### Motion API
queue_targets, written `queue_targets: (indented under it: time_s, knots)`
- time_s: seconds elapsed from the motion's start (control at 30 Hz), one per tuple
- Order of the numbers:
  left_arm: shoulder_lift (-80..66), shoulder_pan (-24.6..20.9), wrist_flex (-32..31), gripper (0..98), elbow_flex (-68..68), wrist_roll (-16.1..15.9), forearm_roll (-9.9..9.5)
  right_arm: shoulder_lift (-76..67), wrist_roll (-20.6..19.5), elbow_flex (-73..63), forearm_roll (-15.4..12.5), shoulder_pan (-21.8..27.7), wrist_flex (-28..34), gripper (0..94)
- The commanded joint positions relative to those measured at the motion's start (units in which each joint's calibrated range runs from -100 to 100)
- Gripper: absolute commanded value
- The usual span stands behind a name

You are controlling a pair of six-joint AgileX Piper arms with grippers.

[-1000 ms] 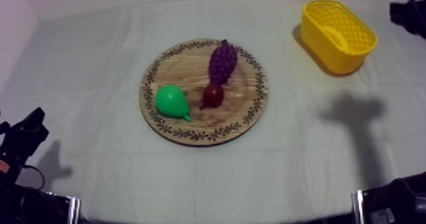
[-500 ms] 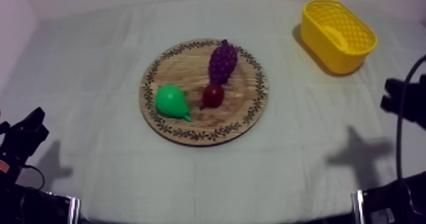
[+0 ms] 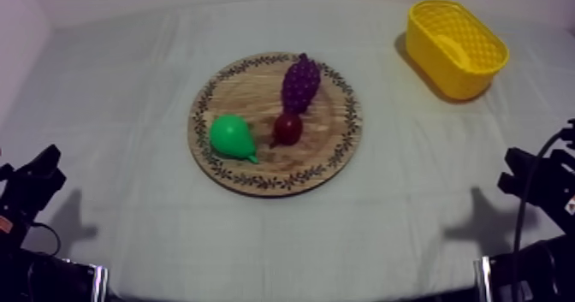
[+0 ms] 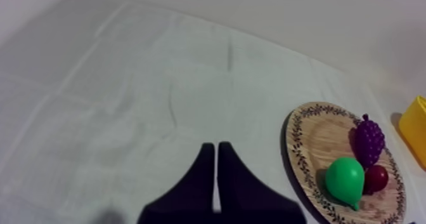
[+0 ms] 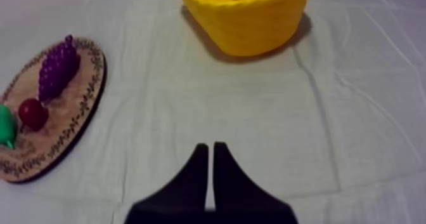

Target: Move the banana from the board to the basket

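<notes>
The banana (image 3: 453, 49) lies inside the yellow basket (image 3: 479, 66) at the table's far right; its yellow curve also shows over the basket's (image 5: 244, 23) rim in the right wrist view. The round wooden board (image 3: 248, 87) in the middle holds a green pear (image 3: 231, 137), a bunch of grapes (image 3: 300, 82) and a small red fruit (image 3: 287, 128). My right gripper (image 3: 518, 170) hangs low at the right edge, well short of the basket, its fingers (image 5: 207, 145) together as a narrow wedge, holding nothing. My left gripper (image 3: 38, 173) rests low at the left, shut (image 4: 211, 145) and empty.
The board (image 4: 304, 144) with the pear (image 4: 345, 181) lies to the side of my left gripper. Bare cloth (image 3: 411, 203) spreads between the board and both grippers. The table's back edge runs just behind the basket.
My right arm has come back from beside the basket at the upper right to the lower right edge, its shadow moving with it. The fruit, the board and the left arm have not moved.
</notes>
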Motion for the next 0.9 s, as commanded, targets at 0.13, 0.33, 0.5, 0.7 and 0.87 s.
queue_targets:
  time_s: [0.13,0.33,0.5,0.7,0.87]
  knots:
    - [-0.01,0.01,0.0,0.1,0.01,0.0,-0.02,-4.47,1.36,0.49,0.11,1.17,-0.44,0.5]
    - [-0.01,0.01,0.0,0.1,0.01,0.0,-0.02,-5.11,5.99,0.96,0.12,2.1,-1.92,0.6]
    - [-0.01,0.01,0.0,0.1,0.01,-0.01,-0.02,-5.19,11.13,1.24,0.06,2.23,-3.18,0.6]
    - [-0.01,0.01,0.0,0.1,0.01,0.02,-0.02,-5.2,12.75,1.29,0.03,2.25,-3.4,0.6]
    - [-0.01,0.01,0.0,0.1,0.01,0.02,-0.02,-5.2,12.77,1.29,0.03,2.25,-3.42,0.6]
